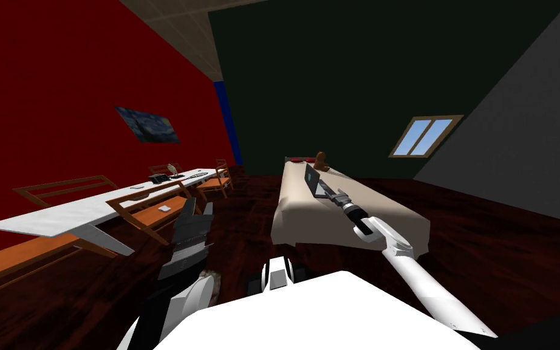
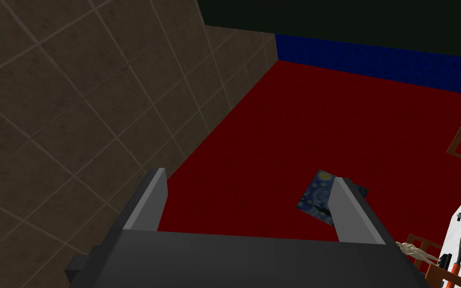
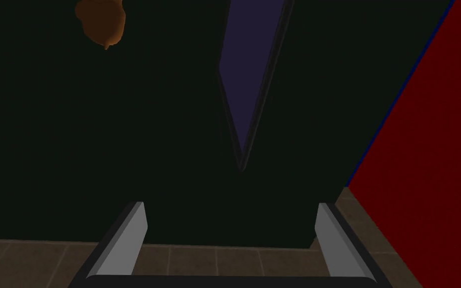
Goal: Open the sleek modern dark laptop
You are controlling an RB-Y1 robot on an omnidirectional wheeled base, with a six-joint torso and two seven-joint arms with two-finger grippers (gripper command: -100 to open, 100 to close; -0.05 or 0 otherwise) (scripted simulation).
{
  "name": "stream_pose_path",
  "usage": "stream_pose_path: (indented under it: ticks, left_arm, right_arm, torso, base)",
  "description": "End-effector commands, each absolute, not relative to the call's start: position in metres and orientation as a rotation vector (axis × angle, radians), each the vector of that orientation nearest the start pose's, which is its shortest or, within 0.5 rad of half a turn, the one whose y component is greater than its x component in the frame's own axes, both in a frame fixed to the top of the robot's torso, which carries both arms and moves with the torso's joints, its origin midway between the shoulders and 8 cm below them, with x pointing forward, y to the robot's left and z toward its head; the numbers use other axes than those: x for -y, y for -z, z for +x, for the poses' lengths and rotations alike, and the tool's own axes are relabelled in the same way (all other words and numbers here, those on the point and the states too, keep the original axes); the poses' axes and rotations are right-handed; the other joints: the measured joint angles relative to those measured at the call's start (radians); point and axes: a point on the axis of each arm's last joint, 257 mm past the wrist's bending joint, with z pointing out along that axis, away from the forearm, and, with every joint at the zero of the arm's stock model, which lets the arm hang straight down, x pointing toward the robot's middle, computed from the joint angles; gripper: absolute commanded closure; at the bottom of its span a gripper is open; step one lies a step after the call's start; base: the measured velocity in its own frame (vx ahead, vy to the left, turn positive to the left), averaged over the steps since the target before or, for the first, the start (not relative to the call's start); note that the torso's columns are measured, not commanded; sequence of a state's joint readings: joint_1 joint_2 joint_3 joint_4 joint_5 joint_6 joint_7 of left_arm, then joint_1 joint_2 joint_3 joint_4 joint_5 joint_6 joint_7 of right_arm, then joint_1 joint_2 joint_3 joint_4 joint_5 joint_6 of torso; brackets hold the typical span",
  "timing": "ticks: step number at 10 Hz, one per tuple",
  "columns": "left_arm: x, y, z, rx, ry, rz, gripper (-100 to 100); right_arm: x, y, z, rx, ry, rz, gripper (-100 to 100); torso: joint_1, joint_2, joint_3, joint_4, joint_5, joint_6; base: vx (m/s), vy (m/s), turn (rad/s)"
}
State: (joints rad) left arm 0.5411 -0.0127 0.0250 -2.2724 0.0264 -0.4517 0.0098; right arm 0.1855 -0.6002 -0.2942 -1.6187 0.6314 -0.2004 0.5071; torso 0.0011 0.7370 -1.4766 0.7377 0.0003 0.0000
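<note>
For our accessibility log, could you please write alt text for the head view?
The right tool is at the laptop, whose lid stands raised, on a beige bed. The left tool hangs beside a white table by a red wall.

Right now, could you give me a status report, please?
Left gripper open, aside. Right gripper open, facing laptop. Laptop on bed, lid up. Nothing in the way.

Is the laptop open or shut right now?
Open. The laptop has its lid raised off the base on the bed; its screen shows ahead of the open right pincer.
</note>
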Motion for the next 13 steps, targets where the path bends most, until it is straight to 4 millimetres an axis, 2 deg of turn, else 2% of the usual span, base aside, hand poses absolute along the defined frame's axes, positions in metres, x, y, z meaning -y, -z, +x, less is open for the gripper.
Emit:
stream_pose_path:
  ticks: [1, 3, 4, 9, 10, 11, 13]
  left_arm:
    - [-0.299, 0.001, 0.347, -0.641, 1.265, -0.759, 0]
    - [-0.299, 0.001, 0.347, -0.641, 1.265, -0.759, 0]
    - [-0.299, 0.001, 0.347, -0.641, 1.265, -0.759, 0]
    - [-0.299, 0.001, 0.347, -0.642, 1.265, -0.759, 0]
    - [-0.299, 0.001, 0.347, -0.642, 1.265, -0.759, 0]
    - [-0.299, 0.001, 0.347, -0.642, 1.265, -0.759, 0]
    - [-0.299, 0.001, 0.347, -0.642, 1.265, -0.759, 0]
  right_arm:
    - [0.531, 0.137, 0.483, -1.516, 0.411, -0.15, -100]
    - [0.563, 0.141, 0.485, -1.549, 0.532, -0.18, -100]
    - [0.565, 0.143, 0.485, -1.555, 0.534, -0.177, -100]
    - [0.63, 0.142, 0.482, -1.612, 0.783, -0.237, -100]
    - [0.641, 0.14, 0.481, -1.619, 0.823, -0.247, -100]
    - [0.641, 0.14, 0.481, -1.619, 0.823, -0.247, -100]
    - [0.664, 0.135, 0.478, -1.634, 0.916, -0.27, -100]
  torso:
    - [0.0, 0.0, 0.0, 0.0, 0.0, 0.0]
    - [-0.002, 0.001, 0.001, 0.0, -0.001, 0.0]
    - [-0.001, 0.002, 0.001, 0.001, 0.0, 0.0]
    - [0.0, 0.0, 0.0, 0.0, 0.0, 0.0]
    - [-0.001, 0.001, 0.0, 0.0, 0.0, 0.0]
    - [-0.002, 0.001, 0.001, 0.0, 0.0, 0.0]
    - [-0.002, 0.002, 0.001, 0.001, -0.001, 0.0]
  base:
    - [0.033, 0.075, 0.192]
    - [0.026, 0.066, 0.225]
    - [0.015, 0.05, 0.055]
    - [0.024, 0.048, 0.149]
    - [0.028, 0.042, 0.121]
    - [0.016, 0.026, 0.036]
    - [0.017, 0.027, 0.113]
